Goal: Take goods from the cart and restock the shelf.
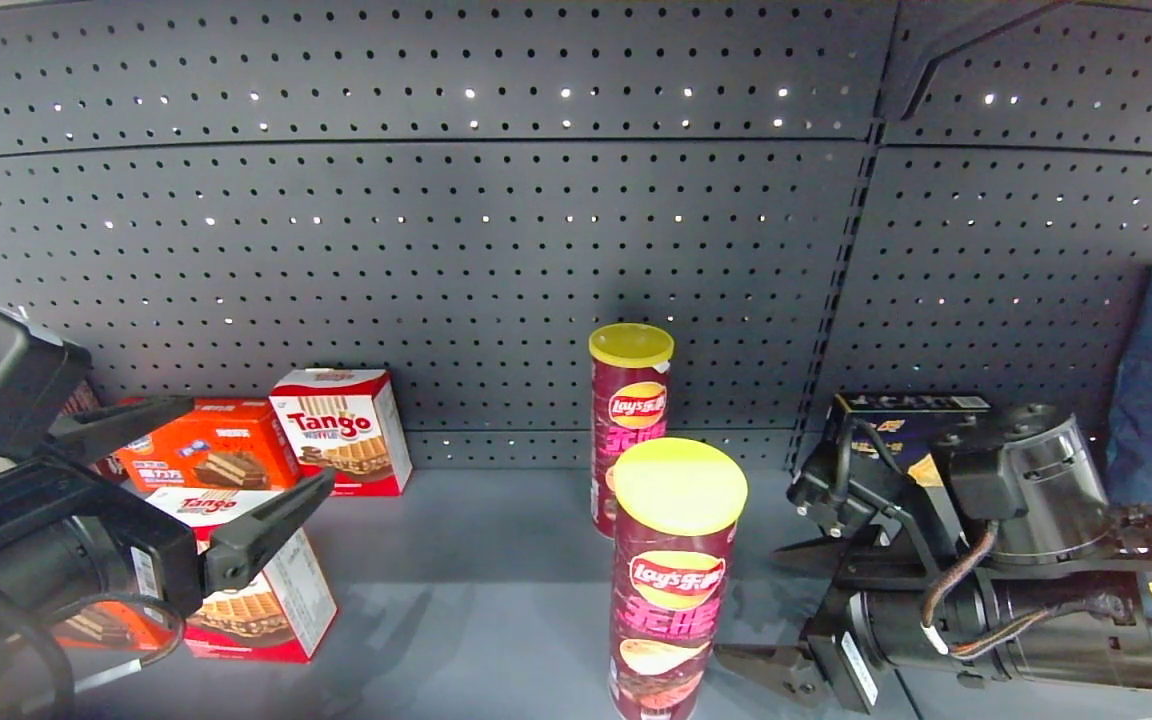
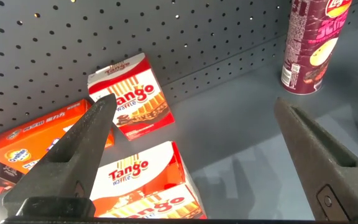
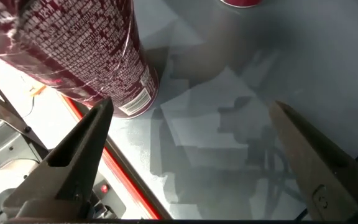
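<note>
- Front chips can (image 1: pixel 676 570) standing upright near front edge of shelf (image 1: pixel 496 590), at 6 o'clock from rear chips can (image 1: pixel 629 420).
- Two cans lining up in single file, labels facing out, probably to make one neat row.
- Right gripper (image 1: pixel 751 605) hovering at 3 o'clock of front can, near finger against its side. Fingers spread wide, gripping nothing. Judging can as already set down.
- Left gripper (image 1: pixel 261 443) hanging at 9 o'clock over wafer boxes (image 1: pixel 346 430), likewise gaping and empty, well apart from cans.
- Likely next: pushing front can a little left, into line with rear can.

Spread pincer (image 2: pixel 194 101) near wafer boxes (image 2: pixel 129 96) (chip can (image 2: pixel 306 50) stands beyond).
</note>
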Motion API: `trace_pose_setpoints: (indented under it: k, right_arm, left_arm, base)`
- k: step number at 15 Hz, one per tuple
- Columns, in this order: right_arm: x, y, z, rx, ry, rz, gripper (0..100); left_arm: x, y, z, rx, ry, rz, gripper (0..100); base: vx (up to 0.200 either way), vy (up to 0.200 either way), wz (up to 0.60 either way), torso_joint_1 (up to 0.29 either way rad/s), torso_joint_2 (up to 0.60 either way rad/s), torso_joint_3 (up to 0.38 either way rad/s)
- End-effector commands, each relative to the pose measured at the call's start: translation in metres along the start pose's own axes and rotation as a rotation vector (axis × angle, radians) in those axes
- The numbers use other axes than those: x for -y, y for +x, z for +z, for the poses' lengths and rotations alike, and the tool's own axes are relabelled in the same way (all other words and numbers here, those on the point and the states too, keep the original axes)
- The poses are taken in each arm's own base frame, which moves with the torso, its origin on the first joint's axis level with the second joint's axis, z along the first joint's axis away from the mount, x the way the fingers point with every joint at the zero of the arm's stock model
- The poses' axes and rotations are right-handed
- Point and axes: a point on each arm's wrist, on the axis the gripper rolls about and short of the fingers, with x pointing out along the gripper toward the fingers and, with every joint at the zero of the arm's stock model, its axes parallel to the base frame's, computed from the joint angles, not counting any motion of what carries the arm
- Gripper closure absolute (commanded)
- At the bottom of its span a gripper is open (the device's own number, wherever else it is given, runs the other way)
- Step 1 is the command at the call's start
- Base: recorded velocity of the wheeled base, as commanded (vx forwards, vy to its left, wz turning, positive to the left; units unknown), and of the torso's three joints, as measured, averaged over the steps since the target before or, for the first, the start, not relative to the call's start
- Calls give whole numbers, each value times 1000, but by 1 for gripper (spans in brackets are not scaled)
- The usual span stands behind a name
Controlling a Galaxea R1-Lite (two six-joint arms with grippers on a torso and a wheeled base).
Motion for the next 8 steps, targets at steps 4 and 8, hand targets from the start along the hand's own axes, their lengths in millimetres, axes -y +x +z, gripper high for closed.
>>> trace_pose_setpoints:
  k: [4, 8]
  right_arm:
    - [1, 5, 4, 3, 0, 0, 0]
    - [1, 6, 6, 4, -1, 3, 0]
  left_arm:
    - [0, 0, 0, 1, 0, 1, 0]
    - [0, 0, 0, -1, 0, 0, 0]
  base:
    - [0, 0, 0, 0, 0, 0]
    - [0, 0, 0, 0, 0, 0]
